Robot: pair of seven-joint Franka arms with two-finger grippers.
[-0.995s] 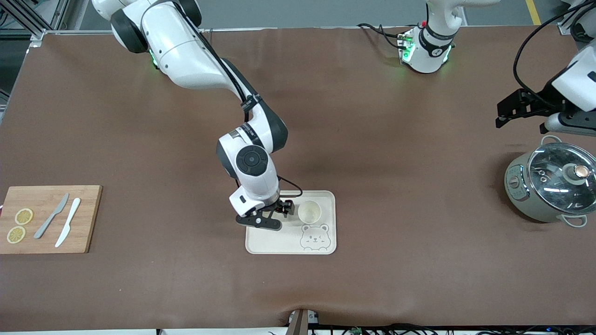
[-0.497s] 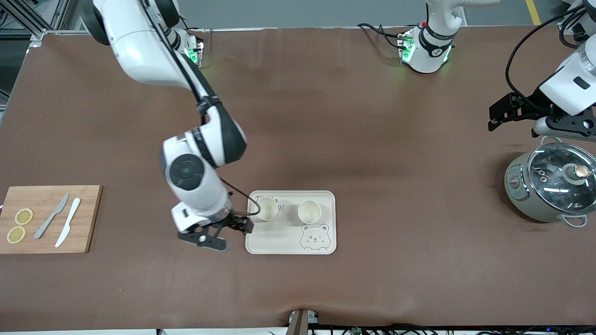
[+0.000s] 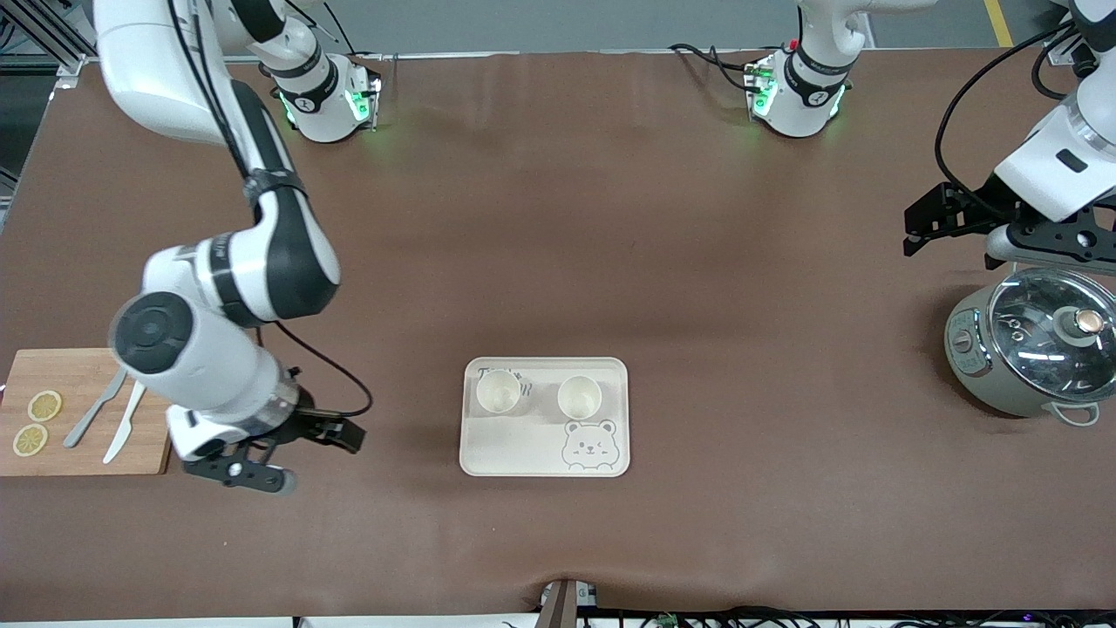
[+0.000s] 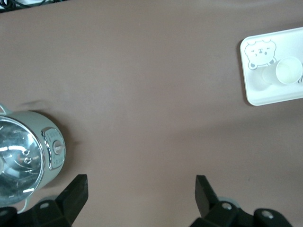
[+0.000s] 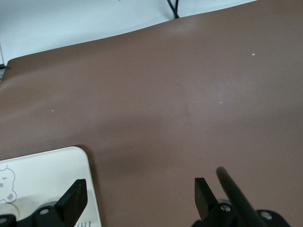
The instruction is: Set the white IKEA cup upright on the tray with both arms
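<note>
The cream bear-print tray lies on the brown table, nearer to the front camera than the table's middle. Two white cups stand upright on it, side by side: one toward the right arm's end, one toward the left arm's end. My right gripper is open and empty over the table between the tray and the cutting board. Its wrist view shows only a tray corner beside the open gripper. My left gripper is open and empty over the table beside the pot. Its wrist view shows the tray and a cup.
A wooden cutting board with lemon slices and two knives lies at the right arm's end, partly under the right arm. A pot with a glass lid stands at the left arm's end and also shows in the left wrist view.
My right gripper let go of a cup, leaving it upright on the tray, and swung away toward the cutting board. The left gripper drifted slightly away from the pot.
</note>
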